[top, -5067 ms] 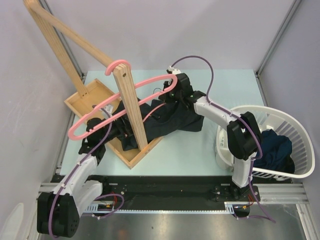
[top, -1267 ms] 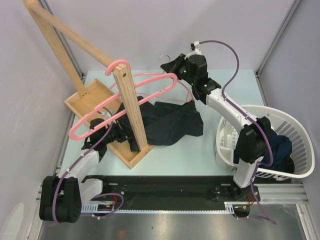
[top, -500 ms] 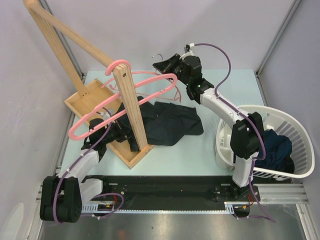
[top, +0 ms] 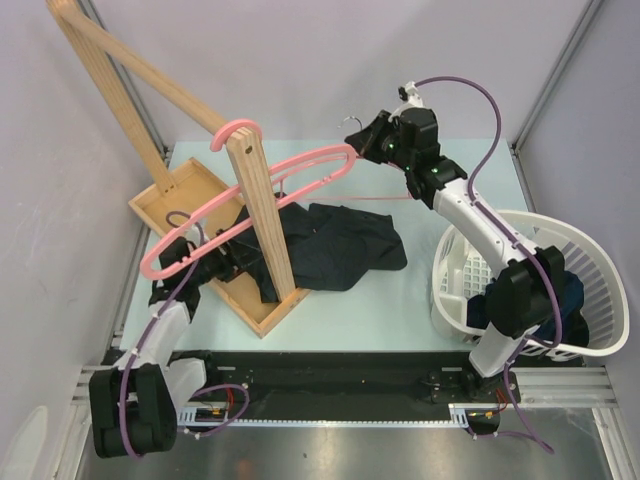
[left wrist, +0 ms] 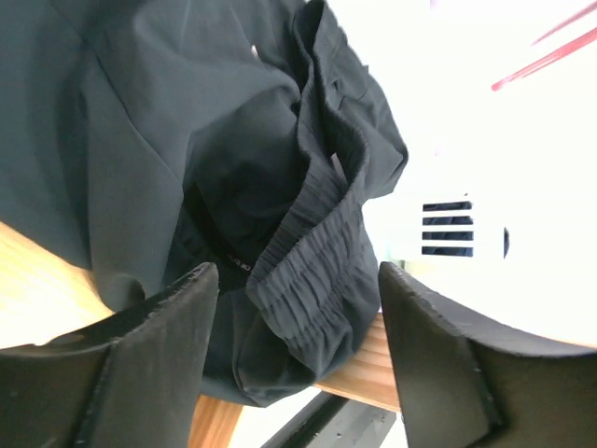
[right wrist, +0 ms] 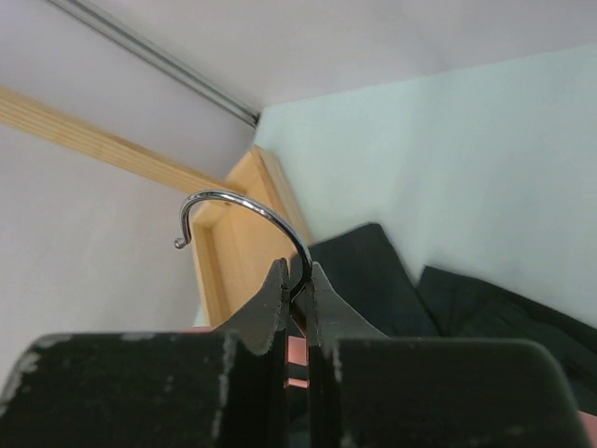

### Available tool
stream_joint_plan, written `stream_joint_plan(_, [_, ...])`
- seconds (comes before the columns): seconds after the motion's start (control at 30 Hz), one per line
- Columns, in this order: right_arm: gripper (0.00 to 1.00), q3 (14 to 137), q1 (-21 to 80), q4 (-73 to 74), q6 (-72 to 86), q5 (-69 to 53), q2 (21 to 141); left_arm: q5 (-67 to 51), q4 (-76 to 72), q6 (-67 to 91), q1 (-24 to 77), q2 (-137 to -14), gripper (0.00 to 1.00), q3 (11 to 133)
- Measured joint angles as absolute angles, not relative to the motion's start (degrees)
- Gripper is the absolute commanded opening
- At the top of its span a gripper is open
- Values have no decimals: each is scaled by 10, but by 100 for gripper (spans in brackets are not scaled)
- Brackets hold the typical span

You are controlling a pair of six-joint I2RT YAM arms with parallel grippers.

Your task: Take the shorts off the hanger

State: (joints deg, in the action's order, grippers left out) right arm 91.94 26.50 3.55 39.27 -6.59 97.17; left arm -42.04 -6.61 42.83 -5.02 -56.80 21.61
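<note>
Table: pale green top (top: 420, 290) between grey walls, with your arm bases at its near edge.
Left gripper (left wrist: 297, 278): low over the near end of the wooden tray (top: 180, 195). Its fingers (left wrist: 154, 364) are spread wide and grip nothing, and dark cloth fills the view just beyond them.
Blackish shorts (top: 345, 245): off the hanger, crumpled in a heap. One end lies in the tray by your left arm's fingers; the rest spills over the tray's edge onto the table, right of the post.
Navy shorts (top: 572, 288): in the white basket (top: 600, 300) at the right, partly hidden behind your right arm.
Stand (top: 262, 215): a wooden post rising from the tray, with a thick pink hanger (top: 310, 170) hooked over its top.
Right gripper (right wrist: 297, 273): raised at the far edge of the table and pinched tight on the wire hook (right wrist: 252, 210) of the thin red hanger (top: 380, 197). That hanger's bar hangs beyond the blackish shorts, apart from them.
Change: five seconds ago your right arm was down at the blackish shorts; now it is up at the far edge. Half a second ago it held the hook farther left, near the pink hanger's end; it has since swung right. Your left forearm has shifted slightly left. The heap lies as it did half a second ago.
</note>
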Motion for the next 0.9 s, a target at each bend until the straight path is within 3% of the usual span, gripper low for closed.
stream_joint_plan(0.13, [0,904,252,74,363,-105,973,-443,-50,425,-90,-557,87,239])
stream_joint_plan(0.43, [0,908,264,146,314,-173,989,-459,-74,438,-130,-527,84,262])
stream_joint_plan(0.9, [0,937,328,172,333,-205,1047,-519,-206,434,-10,-619,82,291])
